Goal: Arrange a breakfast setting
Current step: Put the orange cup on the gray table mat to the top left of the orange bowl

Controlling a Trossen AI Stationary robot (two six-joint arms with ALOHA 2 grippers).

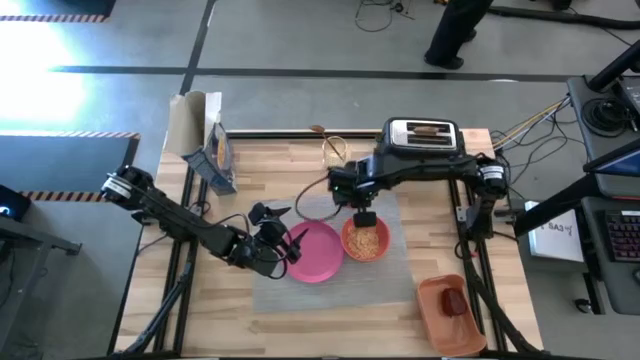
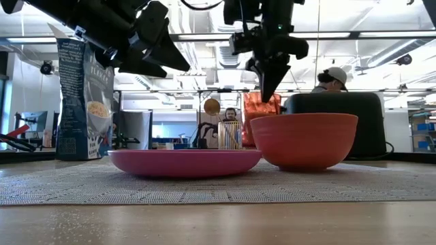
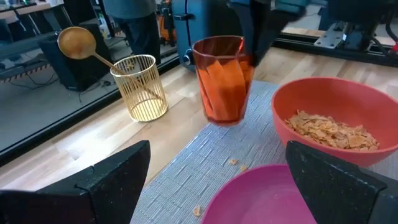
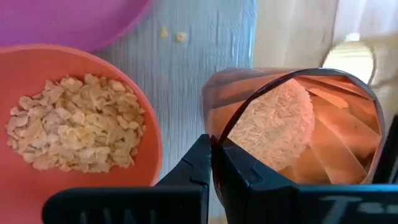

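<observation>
Closest to the low camera is the grey placemat point(image 2: 218, 185), with the pink plate point(image 2: 184, 162) and the orange bowl point(image 2: 304, 140) sitting side by side on it, bowl already full of flakes. Right claw point(image 4: 211, 163) is pinched tight on the rim of the small orange cup point(image 4: 292, 118), one finger inside and one outside, holding it off the mat just beside the bowl, on the toaster point(image 1: 421, 134) side of it. From the left wrist view the cup point(image 3: 225, 79) stands upright, long axis vertical, mouth pointing up, so I'd guess the next thing is just lowering it straight onto the mat behind the bowl. Left claw point(image 1: 272, 238) hangs with its fingers spread wide and nothing in them, right at the plate's edge, so the right arm is clearly the one on the cup. Apple point(image 1: 455, 301) sits in the tray point(image 1: 436, 312) at the near right corner of the bench, well apart from the setting, and toast is in the toaster, so plenty left to do
</observation>
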